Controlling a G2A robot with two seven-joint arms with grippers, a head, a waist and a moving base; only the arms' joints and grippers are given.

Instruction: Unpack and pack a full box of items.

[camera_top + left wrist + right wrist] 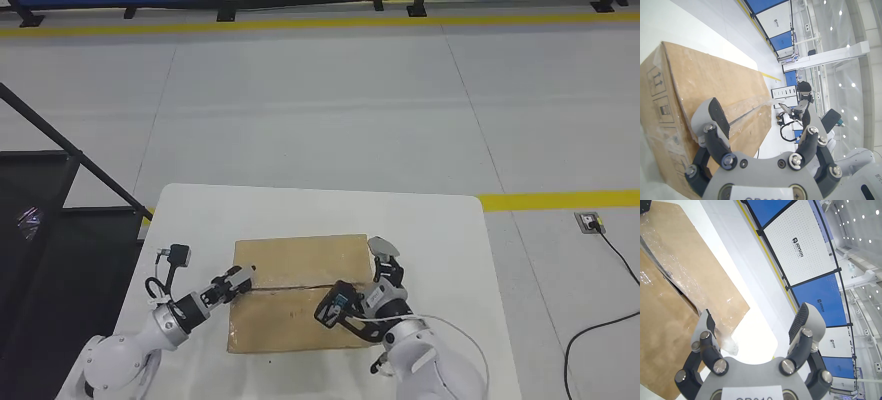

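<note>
Item 1, table: I count one white table [200, 210].

Item 2, box: I count one brown cardboard box [295, 262]. It lies flat on the middle of the table, with its two top flaps folded down and meeting along a centre seam. In the right wrist view the seam gapes dark near the box's right end.

Item 3, grippers: I count two.
- The left gripper [238, 280] sits at the left end of the seam. Its jaws are spread wide and hold nothing. In the left wrist view one pad [718, 115] hangs just over the box's top edge.
- The right gripper [755, 317] sits at the right end of the seam, also spread wide and holding nothing. One finger [706, 321] is against the box edge, and the other is out over bare table.

Item 4, tape: I count one strip of clear tape [753, 106]. It runs along the seam, wrinkled, and a loose end [730, 346] hangs off just beside the right gripper's finger.

Item 5, markings: the box's left side carries black framed handling symbols. I can make out two, a pair of arrows [658, 80] and a second symbol [664, 109] beside it. Further symbols along that side are blurred.
</note>
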